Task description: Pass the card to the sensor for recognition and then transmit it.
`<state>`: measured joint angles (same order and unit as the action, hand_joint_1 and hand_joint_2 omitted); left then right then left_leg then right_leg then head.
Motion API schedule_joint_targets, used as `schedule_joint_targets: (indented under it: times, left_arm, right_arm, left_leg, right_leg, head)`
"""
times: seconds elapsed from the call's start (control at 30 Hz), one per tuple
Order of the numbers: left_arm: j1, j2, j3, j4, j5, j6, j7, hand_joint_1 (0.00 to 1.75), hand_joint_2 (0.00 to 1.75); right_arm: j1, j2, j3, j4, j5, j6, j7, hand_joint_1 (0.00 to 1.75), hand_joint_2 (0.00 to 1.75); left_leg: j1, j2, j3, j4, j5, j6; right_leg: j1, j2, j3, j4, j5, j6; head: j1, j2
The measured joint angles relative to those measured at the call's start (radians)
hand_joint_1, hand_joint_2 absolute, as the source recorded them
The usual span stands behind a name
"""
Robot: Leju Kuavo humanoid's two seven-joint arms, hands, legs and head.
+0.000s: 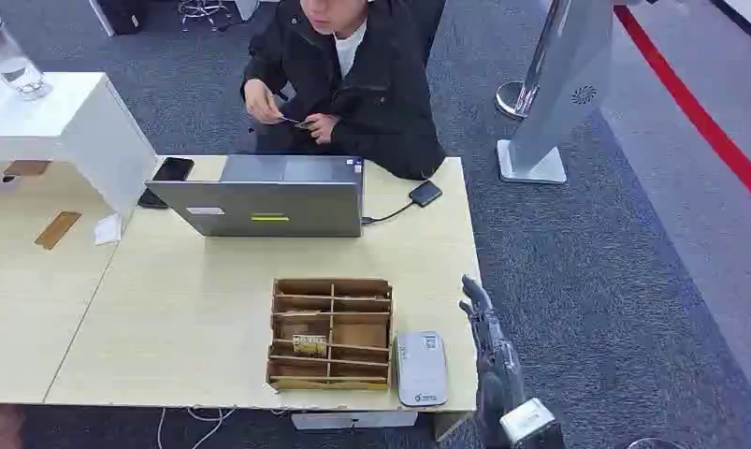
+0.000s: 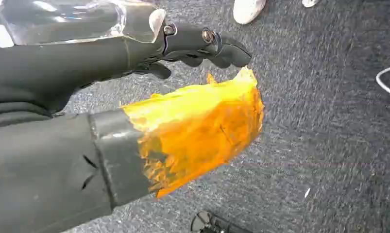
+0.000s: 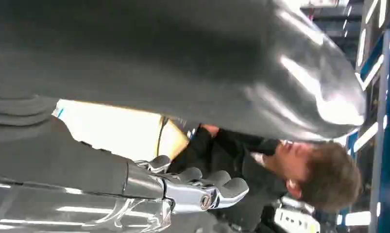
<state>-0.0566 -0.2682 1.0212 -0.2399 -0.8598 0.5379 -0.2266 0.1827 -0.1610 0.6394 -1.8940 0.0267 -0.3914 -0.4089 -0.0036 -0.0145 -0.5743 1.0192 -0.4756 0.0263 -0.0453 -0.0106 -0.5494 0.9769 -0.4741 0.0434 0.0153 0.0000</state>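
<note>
Presently the card (image 1: 309, 344) is in the hands of the person behind the laptop, upper centre of the head view. The sensor (image 1: 421, 368), a grey-white pad, sits just right of the tray near the table (image 1: 194, 309) edge.

The right hand (image 1: 483, 327) is raised at the table's right edge, lower right of frame, fingers extended and apart, holding nothing. The left hand (image 2: 193, 46) hangs over carpet, fingers loosely curled, empty; its thumb carries orange wrap.

Risks, as judged:
- The tray by the sensor has thin dividers; fingers may catch a divider and drag the tray.
- A poor pinch could drop the card.
- The sensor could be knocked off the edge.
- The person (image 1: 353, 75) behind the laptop (image 1: 268, 201) already handles the card; handover timing is uncertain.
</note>
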Motion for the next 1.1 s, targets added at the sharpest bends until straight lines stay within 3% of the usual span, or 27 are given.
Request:
schedule_joint_targets:
  times: [0.63, 0.67, 0.87, 1.1]
  left_arm:
    - [-0.002, -0.008, 0.000, 0.000, -0.012, 0.005, 0.027, 0.00, 0.00]
    - [-0.002, -0.008, 0.000, 0.000, -0.014, 0.003, 0.027, 0.00, 0.00]
    - [-0.001, -0.002, -0.010, 0.000, -0.060, -0.020, 0.016, 0.00, 0.00]
    - [-0.001, 0.007, -0.037, 0.000, -0.103, -0.040, 0.019, 0.00, 0.00]
  right_arm:
    - [-0.022, 0.000, 0.003, 0.016, 0.021, 0.029, 0.000, 0.00, 0.00]
    - [-0.022, 0.000, 0.002, 0.016, 0.030, 0.027, -0.001, 0.00, 1.75]
    - [-0.026, 0.001, 0.002, 0.016, 0.219, -0.014, 0.038, 0.00, 1.75]
    - [-0.099, 0.005, -0.031, 0.016, 0.449, 0.006, 0.115, 0.00, 1.75]
  left_leg:
    - [0.000, 0.000, 0.000, 0.000, 0.000, 0.000]
    - [0.000, 0.000, 0.000, 0.000, 0.000, 0.000]
    - [0.000, 0.000, 0.000, 0.000, 0.000, 0.000]
    - [0.000, 0.000, 0.000, 0.000, 0.000, 0.000]
  right_leg:
    - [0.000, 0.000, 0.000, 0.000, 0.000, 0.000]
    - [0.000, 0.000, 0.000, 0.000, 0.000, 0.000]
    - [0.000, 0.000, 0.000, 0.000, 0.000, 0.000]
    - [0.000, 0.000, 0.000, 0.000, 0.001, 0.000]
  head:
    - [0.000, 0.000]
    - [0.000, 0.000]
    - [0.000, 0.000]
    - [0.000, 0.000]
